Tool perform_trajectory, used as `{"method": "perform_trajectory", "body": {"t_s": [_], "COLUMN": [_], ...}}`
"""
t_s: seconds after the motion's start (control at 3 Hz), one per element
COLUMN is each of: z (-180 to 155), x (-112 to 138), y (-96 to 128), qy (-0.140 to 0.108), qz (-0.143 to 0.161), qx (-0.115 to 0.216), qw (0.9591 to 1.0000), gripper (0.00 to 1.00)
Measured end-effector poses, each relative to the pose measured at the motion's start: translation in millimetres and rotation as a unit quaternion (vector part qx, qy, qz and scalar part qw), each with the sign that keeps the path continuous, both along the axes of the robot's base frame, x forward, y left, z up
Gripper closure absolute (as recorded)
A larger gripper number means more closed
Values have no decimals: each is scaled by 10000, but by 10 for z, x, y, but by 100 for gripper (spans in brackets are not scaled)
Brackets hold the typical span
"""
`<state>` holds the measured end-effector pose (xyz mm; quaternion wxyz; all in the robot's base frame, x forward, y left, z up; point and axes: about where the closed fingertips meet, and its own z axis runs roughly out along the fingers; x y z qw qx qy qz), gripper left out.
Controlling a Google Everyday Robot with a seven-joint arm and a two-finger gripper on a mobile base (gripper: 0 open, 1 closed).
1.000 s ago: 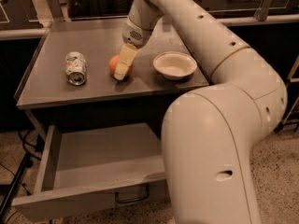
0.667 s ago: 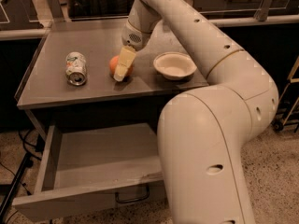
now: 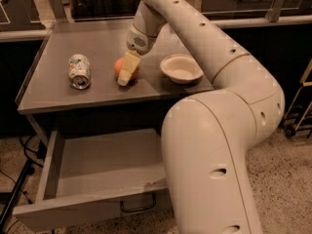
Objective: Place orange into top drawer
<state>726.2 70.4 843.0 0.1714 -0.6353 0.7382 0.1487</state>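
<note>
Orange [image 3: 118, 66] lay on surface [image 3: 100, 40] under hand [image 3: 125, 75], grasp impossible to tell; top drawer [image 3: 78, 209] stood open, placing not yet done.

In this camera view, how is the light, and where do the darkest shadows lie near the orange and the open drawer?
Camera view: dim, warm light, brightest on the pale arm; the pincer sits against the orange on the table, a small dark shadow beneath them; the gap under the table is nearly black, yet the floor of the open top drawer is evenly lit.
</note>
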Motion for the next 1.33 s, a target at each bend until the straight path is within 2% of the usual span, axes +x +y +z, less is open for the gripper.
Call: {"method": "perform_trajectory", "body": {"t_s": [1.0,1.33], "z": [1,100], "x": [0,-32], "y": [0,-16], "qy": [-1,-61], "qz": [-1,-44], "qx": [1,55], "qw": [10000,10000], "gripper": [88,100]}}
